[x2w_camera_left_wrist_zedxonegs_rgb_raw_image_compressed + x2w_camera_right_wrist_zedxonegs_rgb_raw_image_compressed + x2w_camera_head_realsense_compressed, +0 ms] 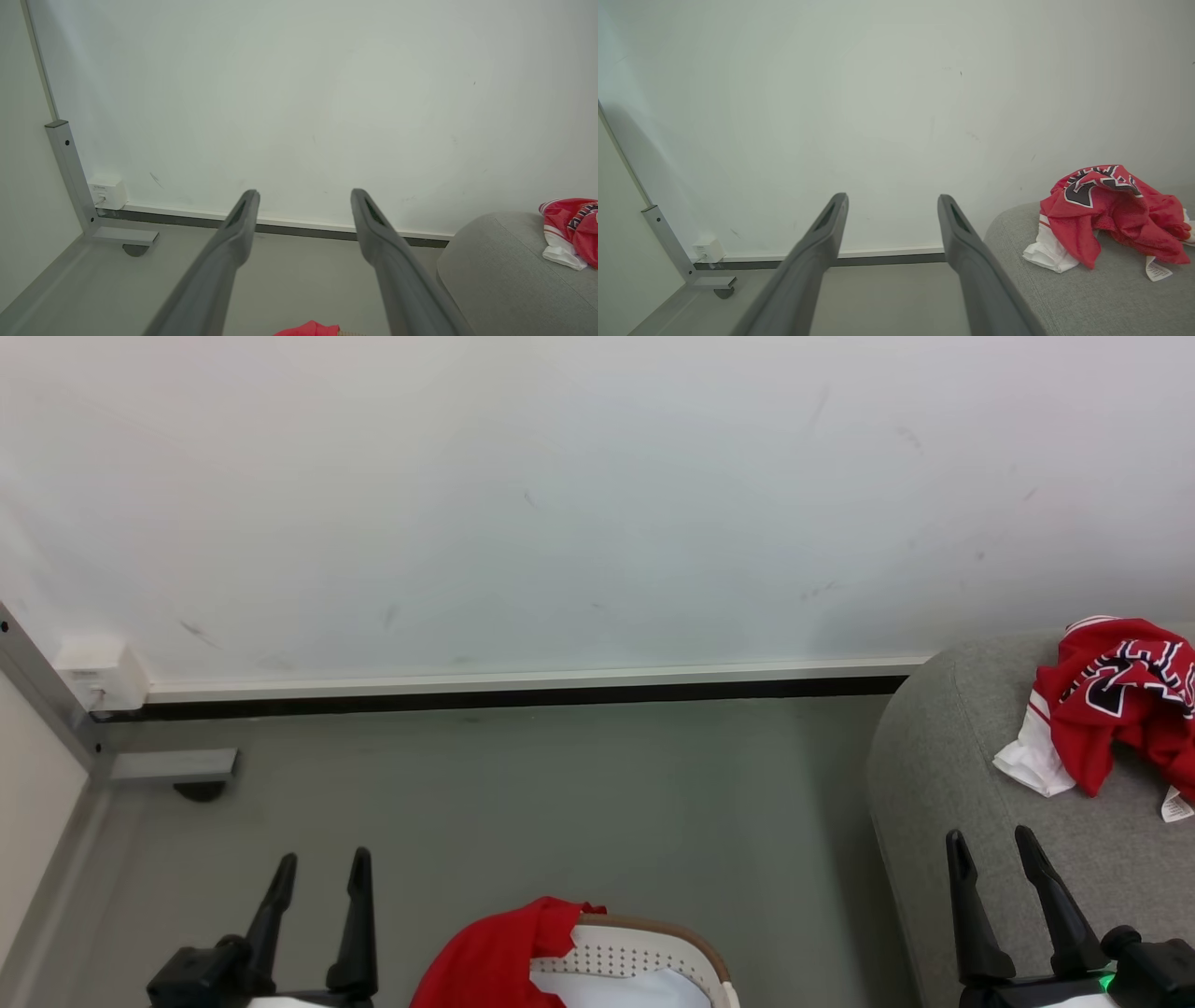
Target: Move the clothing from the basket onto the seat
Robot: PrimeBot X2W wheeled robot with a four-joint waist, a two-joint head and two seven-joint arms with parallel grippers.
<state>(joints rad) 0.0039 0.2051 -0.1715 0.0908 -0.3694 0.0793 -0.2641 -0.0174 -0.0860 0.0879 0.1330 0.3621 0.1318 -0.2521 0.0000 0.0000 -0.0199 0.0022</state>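
Red cloth marks both ends of the job. One jersey (1116, 695), red and white with black lettering, lies crumpled on the grey sofa (934, 784) at the right, near its rounded edge, so that share of the task looks done. A plain red garment (490, 957) hangs over the tan rim of the basket (653, 943), which stands on the floor (560, 803) directly before the robot, between its arms and well apart from the jersey. White lining (625, 989) shows inside. Whether more clothing lies deeper I cannot tell, since the head view cuts the basket off.

Both grippers are empty, fingers spread. The left gripper (324, 857) hovers over bare floor left of the basket. The right gripper (990, 835) hovers over the sofa's front, short of the jersey. Both point toward the wall (560, 504), raised clear of the basket, probably a neutral, ready pose.

The next move is likely a reach down for the draped garment, and the left arm sits on the side where it overhangs. Loose fabric could snag on the rim as it lifts.
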